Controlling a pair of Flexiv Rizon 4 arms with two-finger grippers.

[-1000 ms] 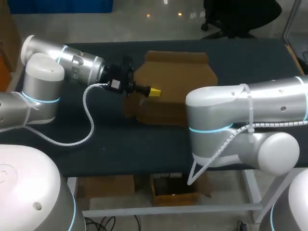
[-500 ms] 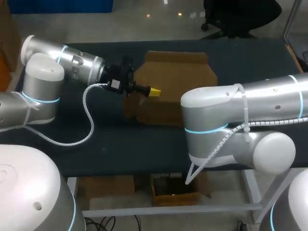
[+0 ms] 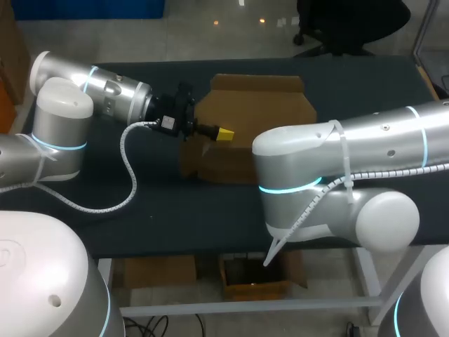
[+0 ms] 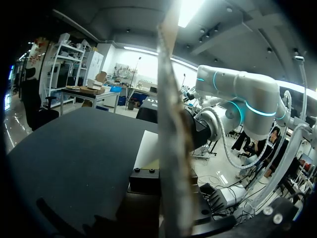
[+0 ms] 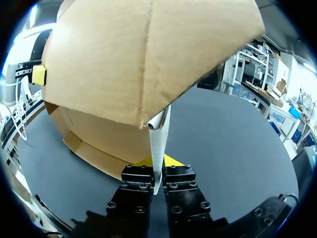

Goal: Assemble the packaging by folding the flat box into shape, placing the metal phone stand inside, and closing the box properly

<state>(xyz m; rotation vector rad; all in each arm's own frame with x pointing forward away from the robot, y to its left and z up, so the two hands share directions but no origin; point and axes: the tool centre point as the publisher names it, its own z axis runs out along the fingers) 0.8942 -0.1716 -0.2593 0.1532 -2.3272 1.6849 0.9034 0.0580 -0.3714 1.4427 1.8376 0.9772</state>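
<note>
The brown cardboard box [image 3: 252, 112] lies partly folded mid-table, one panel raised. My left gripper [image 3: 224, 133] comes in from the left and is shut on the box's left panel, which stands edge-on between its fingers in the left wrist view [image 4: 171, 119]. My right gripper [image 5: 158, 166] is hidden behind its own arm [image 3: 330, 175] in the head view. In the right wrist view it is shut on a thin flap [image 5: 159, 139] that hangs down from the raised box [image 5: 138, 59]. The left gripper's yellow tip [image 5: 38, 74] shows at the box's left side. No phone stand is in view.
The dark table [image 3: 168, 203] shows bare cloth in front of and to the left of the box. My right arm's elbow covers the box's front right part in the head view. My left arm's cable [image 3: 130, 175] loops over the table's left side.
My right arm has swung a little to the left in the head view. The left arm and the box have kept still.
</note>
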